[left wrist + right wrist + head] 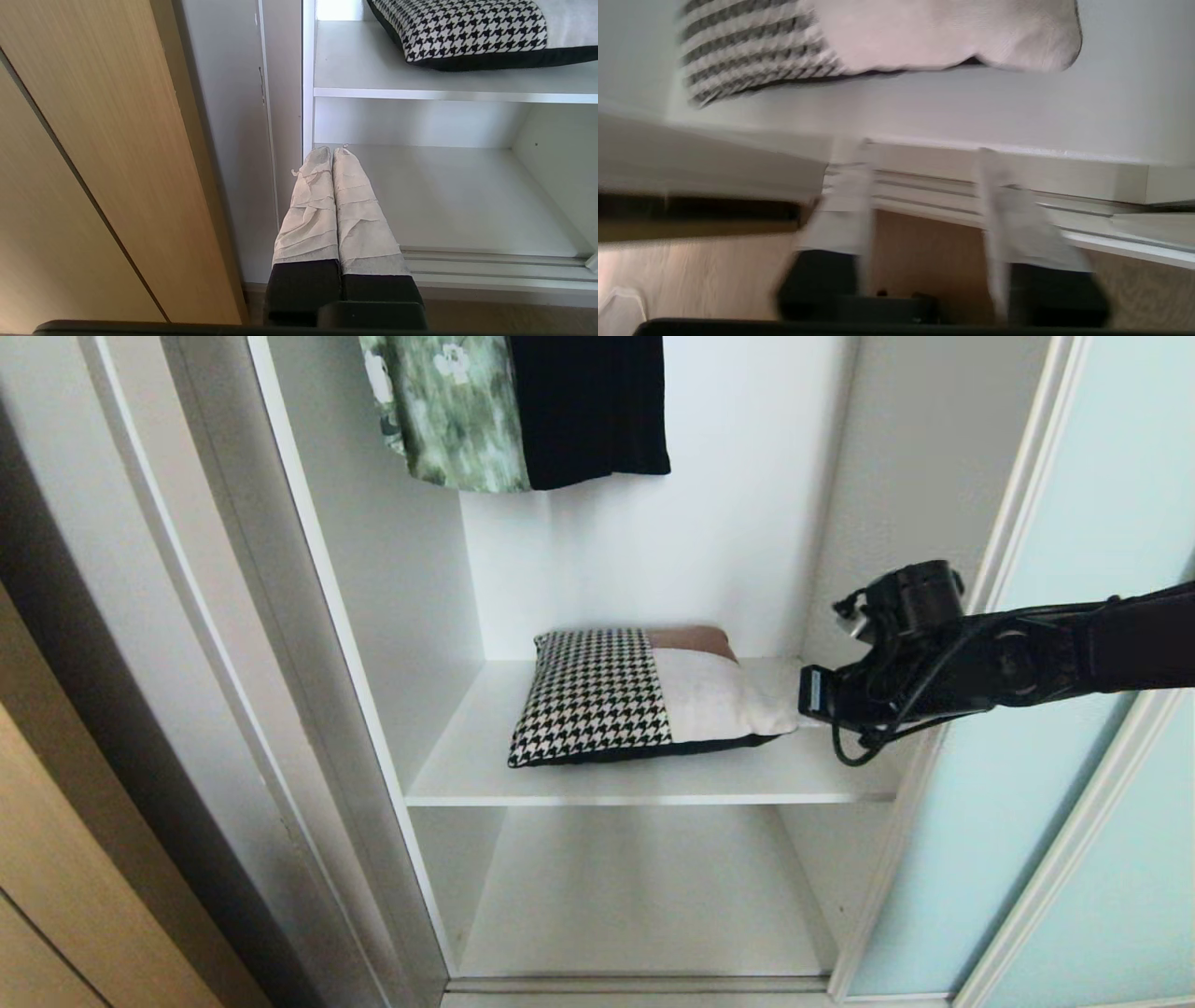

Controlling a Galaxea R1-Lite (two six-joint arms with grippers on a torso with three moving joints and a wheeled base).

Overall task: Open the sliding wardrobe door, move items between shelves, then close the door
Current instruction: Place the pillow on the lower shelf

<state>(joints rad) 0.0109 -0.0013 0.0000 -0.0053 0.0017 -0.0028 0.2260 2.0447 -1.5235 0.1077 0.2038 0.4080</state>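
The tall pale aqua frosted-glass sliding wardrobe door (1074, 728) stands at the right of the head view, leaving the compartment open. At centre, a soft cushion of black-and-white houndstooth and cream fabric (644, 695) lies on the upper flat white shelf (653, 784). The black right gripper (924, 205) reaches in from the right beside the cushion's cream corner, jaws apart and empty. The left gripper (332, 154), low by the white wardrobe frame (307, 79), has its jaws pressed together.

I count one cushion (644, 695), two white shelves, upper (644, 775) and lower (644, 915), two hanging garments, green floral (448, 411) and black (588, 406).
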